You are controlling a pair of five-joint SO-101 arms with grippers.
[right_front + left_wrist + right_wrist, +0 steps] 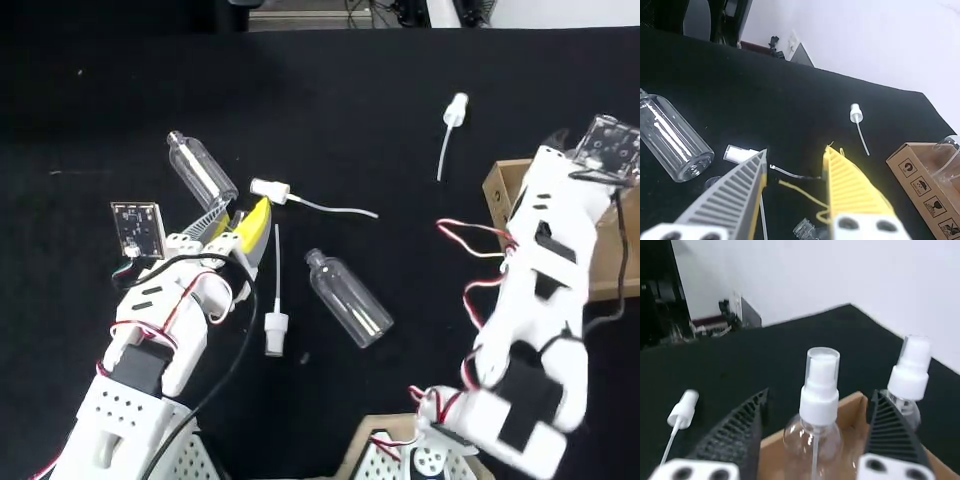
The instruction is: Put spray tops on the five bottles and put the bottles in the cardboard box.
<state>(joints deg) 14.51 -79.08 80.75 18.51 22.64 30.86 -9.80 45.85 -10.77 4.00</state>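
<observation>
Three clear uncapped bottles lie on the black table: one bottle (203, 170) (670, 137) beside my left gripper, another bottle (348, 297) in the middle, a third partly hidden under my left gripper. Three loose spray tops lie around them: one spray top (270, 188) (740, 153) just ahead of my left gripper (245, 205) (795, 152), which is open and holds nothing; a second spray top (276, 322); a third spray top (455, 110) (856, 114) (682, 412) farther back. My right gripper (556, 140) (820, 392) hangs open over the cardboard box (497, 190) (850, 405), its fingers either side of a capped bottle (815, 430). A second capped bottle (907, 380) stands beside it.
The right arm covers most of the box in the high view. The box (925, 185) sits at the table's right side. Open black table lies toward the back and the far left.
</observation>
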